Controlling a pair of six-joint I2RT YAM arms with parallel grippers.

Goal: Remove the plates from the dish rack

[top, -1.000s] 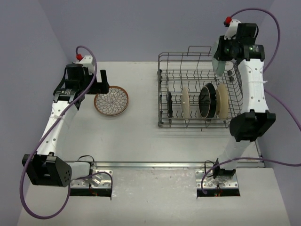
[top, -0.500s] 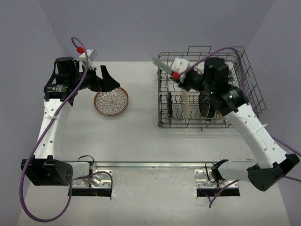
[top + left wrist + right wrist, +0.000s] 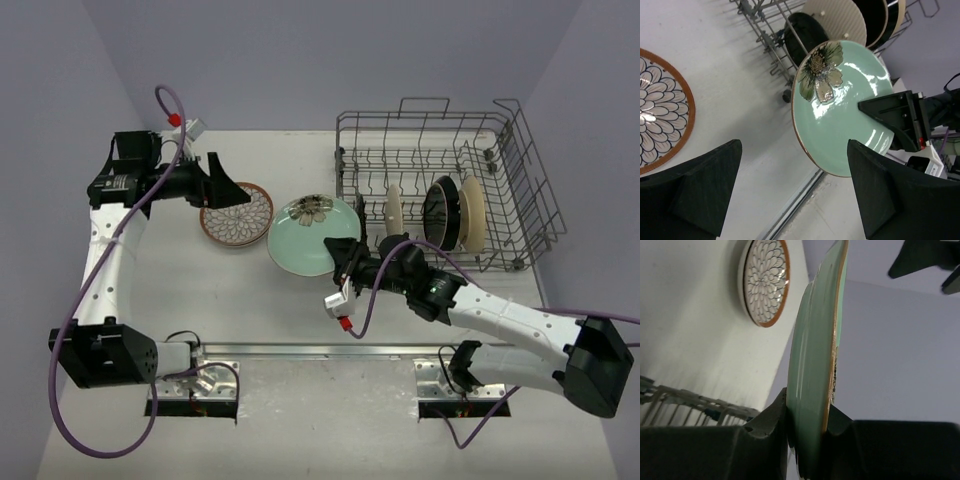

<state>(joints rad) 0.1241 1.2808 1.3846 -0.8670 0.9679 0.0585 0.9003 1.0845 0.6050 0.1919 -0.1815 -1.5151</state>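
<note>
My right gripper [image 3: 345,255] is shut on the near rim of a pale green plate [image 3: 313,233] with a dark flower motif, holding it above the table left of the dish rack [image 3: 440,150]. The right wrist view shows that plate [image 3: 815,385] edge-on, pinched between both pads. My left gripper [image 3: 222,190] stands open and empty beside the brown-rimmed petal plate [image 3: 238,215], which lies flat on the table. From the left wrist, the green plate [image 3: 840,105] floats ahead of the open left gripper [image 3: 795,190]. In the rack stand a cream plate [image 3: 394,215], a black plate [image 3: 441,212] and another cream plate [image 3: 472,212].
A thin dark plate [image 3: 360,218] stands at the rack's left end. The rack's raised wire handles [image 3: 425,105] rise at the back. A metal rail [image 3: 330,350] runs along the table's near edge between the arm bases.
My right arm has swung the green plate from above the rack's back corner down and left, out over the table. My left gripper has turned toward it and narrowed a little.
</note>
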